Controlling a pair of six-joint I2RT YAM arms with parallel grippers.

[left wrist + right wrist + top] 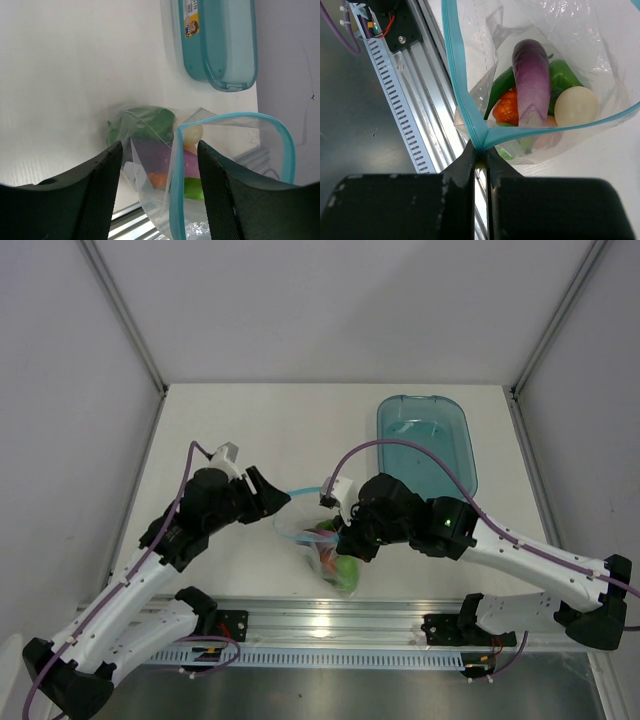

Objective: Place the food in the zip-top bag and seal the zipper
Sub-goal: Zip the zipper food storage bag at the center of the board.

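Note:
The clear zip-top bag (322, 543) hangs between my grippers near the table's front edge, mouth open. Its light blue zipper (456, 75) forms an open loop. Inside lie the purple eggplant (532, 80), green pieces (563, 74), an orange piece (507, 108) and a white round one (576, 106). My right gripper (480, 151) is shut on one end of the zipper, where both strips meet. My left gripper (159, 150) is open. One side of the zipper (175, 190) and the bag wall pass between its fingers (105, 185) without touching them.
The translucent blue oval tray (426, 440) lies at the back right, also in the left wrist view (220, 45). An aluminium rail (330, 625) runs along the table's front edge just below the bag. Grey walls close the sides and back.

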